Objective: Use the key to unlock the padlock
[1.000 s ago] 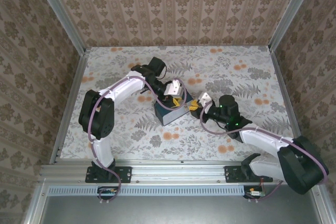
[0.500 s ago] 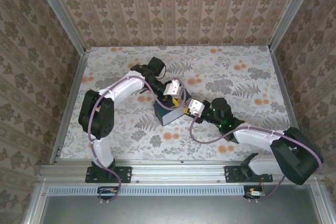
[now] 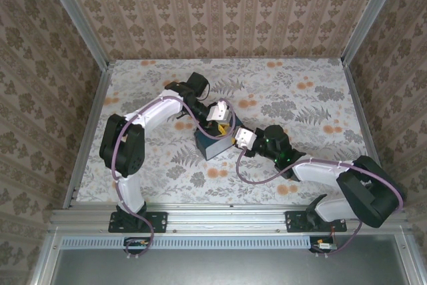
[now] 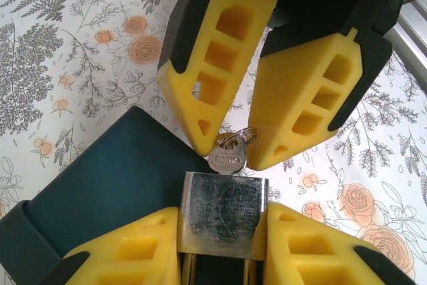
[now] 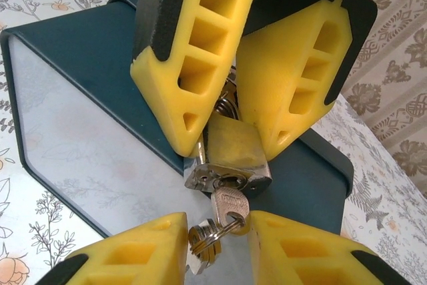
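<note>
A silver padlock (image 4: 223, 211) is clamped by its body between the yellow fingers of my left gripper (image 4: 223, 231), over a corner of a dark teal box (image 4: 113, 185). A small silver key (image 5: 230, 203) sticks into the keyhole in the padlock's (image 5: 230, 155) bottom face. A ring with spare keys (image 5: 203, 241) hangs from its head. My right gripper (image 5: 217, 231) is part open around the key's head and ring, one finger on each side. From above, the left gripper (image 3: 225, 125) and the right gripper (image 3: 237, 135) meet tip to tip at the box's (image 3: 212, 143) right corner.
The box lies on a floral tablecloth (image 3: 300, 98) in the middle of the table. Patterned walls (image 3: 227, 11) with metal rails enclose the back and both sides. Purple cables loop along both arms.
My right arm has swung left and its gripper has come up against the padlock at the box's corner. The left arm has kept the padlock in place.
</note>
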### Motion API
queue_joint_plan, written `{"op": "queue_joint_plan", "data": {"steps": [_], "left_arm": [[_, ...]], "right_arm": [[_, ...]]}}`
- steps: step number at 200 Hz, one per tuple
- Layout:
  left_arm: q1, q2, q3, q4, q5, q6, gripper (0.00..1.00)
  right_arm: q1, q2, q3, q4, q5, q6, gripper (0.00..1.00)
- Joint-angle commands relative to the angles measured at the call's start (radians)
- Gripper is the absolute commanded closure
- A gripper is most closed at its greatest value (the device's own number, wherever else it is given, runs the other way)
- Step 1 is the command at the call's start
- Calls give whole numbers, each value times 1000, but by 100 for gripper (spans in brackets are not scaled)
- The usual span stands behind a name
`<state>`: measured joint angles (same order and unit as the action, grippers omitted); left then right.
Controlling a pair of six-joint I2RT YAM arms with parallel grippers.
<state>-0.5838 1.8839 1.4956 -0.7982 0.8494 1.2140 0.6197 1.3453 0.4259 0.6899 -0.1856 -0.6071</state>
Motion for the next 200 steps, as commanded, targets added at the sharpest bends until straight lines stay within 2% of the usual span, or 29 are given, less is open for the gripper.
{"op": "queue_joint_plan", "data": {"steps": [1, 120, 200], "left_arm": [[4, 22, -10, -74, -14, 28, 72], [2, 24, -7, -73, -13, 21, 73], [9, 26, -12, -65, -7, 12, 74]], "right_arm": [[5, 9, 39, 52, 24, -14, 72], [4, -32, 75, -48, 7, 5, 81], [-2, -94, 70, -171, 21, 9, 72]]}}
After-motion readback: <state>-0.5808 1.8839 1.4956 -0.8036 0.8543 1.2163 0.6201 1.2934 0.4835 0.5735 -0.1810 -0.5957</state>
